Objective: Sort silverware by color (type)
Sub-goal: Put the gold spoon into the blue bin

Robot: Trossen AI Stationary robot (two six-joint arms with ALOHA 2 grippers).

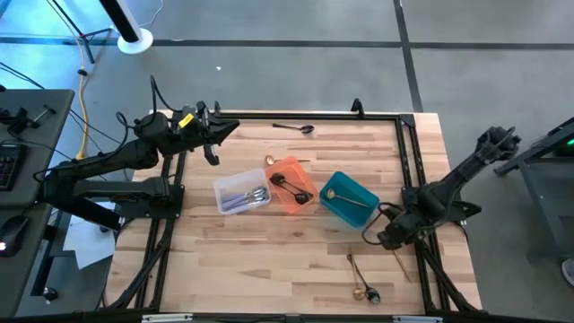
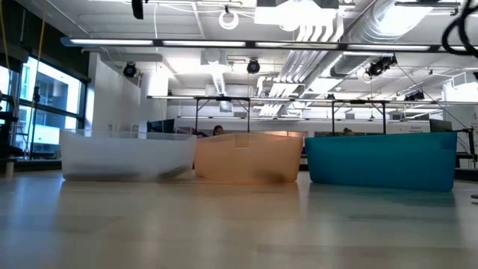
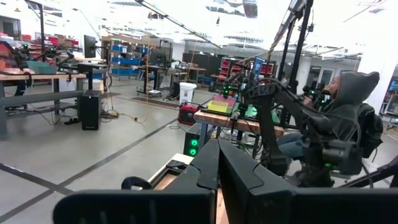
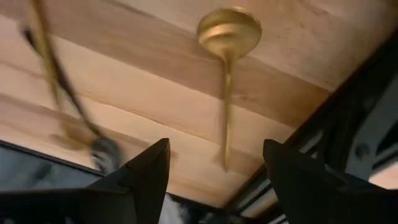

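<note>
Your table (image 1: 269,251) carries three bins in a row at its middle: clear (image 1: 242,192), orange (image 1: 293,182), teal (image 1: 349,199). The left arm waits at the table's far left corner, its gripper (image 1: 215,135) shut on nothing. The right gripper (image 1: 391,237) hangs over the near right edge, jaws wide and empty, above a gold spoon (image 4: 227,68) lying beside the frame rail. That rail is your hazard: a finger coming down on its side could catch the metal or skid the thin handle underneath. More loose silverware (image 1: 360,280) lies near the front edge, and a black spoon (image 1: 296,128) near the far rail. Open wood stretches toward the bins.
</note>
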